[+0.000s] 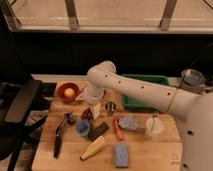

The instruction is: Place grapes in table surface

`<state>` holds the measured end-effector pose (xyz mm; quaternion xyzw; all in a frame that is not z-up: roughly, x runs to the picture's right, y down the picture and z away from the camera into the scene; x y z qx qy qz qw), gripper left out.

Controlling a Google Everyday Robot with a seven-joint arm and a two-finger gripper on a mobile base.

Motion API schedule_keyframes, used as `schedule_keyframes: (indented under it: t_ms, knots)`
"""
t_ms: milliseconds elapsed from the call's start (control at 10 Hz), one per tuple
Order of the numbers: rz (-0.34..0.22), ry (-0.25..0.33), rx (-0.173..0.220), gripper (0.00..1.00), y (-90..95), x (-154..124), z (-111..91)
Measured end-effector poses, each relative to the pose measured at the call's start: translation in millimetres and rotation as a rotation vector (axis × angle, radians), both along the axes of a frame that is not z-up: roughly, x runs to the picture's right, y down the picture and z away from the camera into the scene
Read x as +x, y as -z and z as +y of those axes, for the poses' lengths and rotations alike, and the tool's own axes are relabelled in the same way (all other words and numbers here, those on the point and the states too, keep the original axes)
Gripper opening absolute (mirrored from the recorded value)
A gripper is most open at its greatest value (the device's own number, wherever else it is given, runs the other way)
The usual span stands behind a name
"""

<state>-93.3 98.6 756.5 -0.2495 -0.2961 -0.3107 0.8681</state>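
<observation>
The gripper (94,108) hung at the end of the white arm (131,88), pointed down over the back-left part of the table surface (145,152), and it was spread wide and not gripping anything, though the wrist and its pale housing covered most of it. The grapes (87,115) lay right at its lower tip as a small dark reddish cluster resting on the wood; whether the tool touched them could not be made out. Just in front of the grapes stood a small blue cup (82,128), and beside that cup a flat black block (98,131) lay at a slant. To the right of the gripper sat a small dark round tin (111,106), and beyond it an orange-red stick-shaped item (118,129), a crumpled blue-grey cloth (130,122) and a clear plastic cup (154,126) stood in a loose row towards the right edge. Behind the gripper to the left, a red bowl (67,92) held something yellow-orange. A black long-handled tool (59,136) lay near the left edge, a pale yellow tapered object (94,148) lay near the front, and a blue sponge (120,154) sat just right of it. The green tray (146,90) stood at the back, partly hidden by the arm, with a grey bowl (192,79) farther right, off the wooden top. A small dark logo (175,159) marked the front-right corner.
</observation>
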Motion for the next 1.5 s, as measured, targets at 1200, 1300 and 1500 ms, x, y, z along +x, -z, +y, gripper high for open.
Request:
schedule_keyframes:
  t_ms: [1200,1300,1500]
  knots:
    - [-0.011,0.12,-0.056,0.8,-55.5,-28,27]
    - [-0.007,0.118,-0.074,0.8,-63.1,-24,34]
    - [-0.006,0.096,-0.13,0.8,-82.0,-15,53]
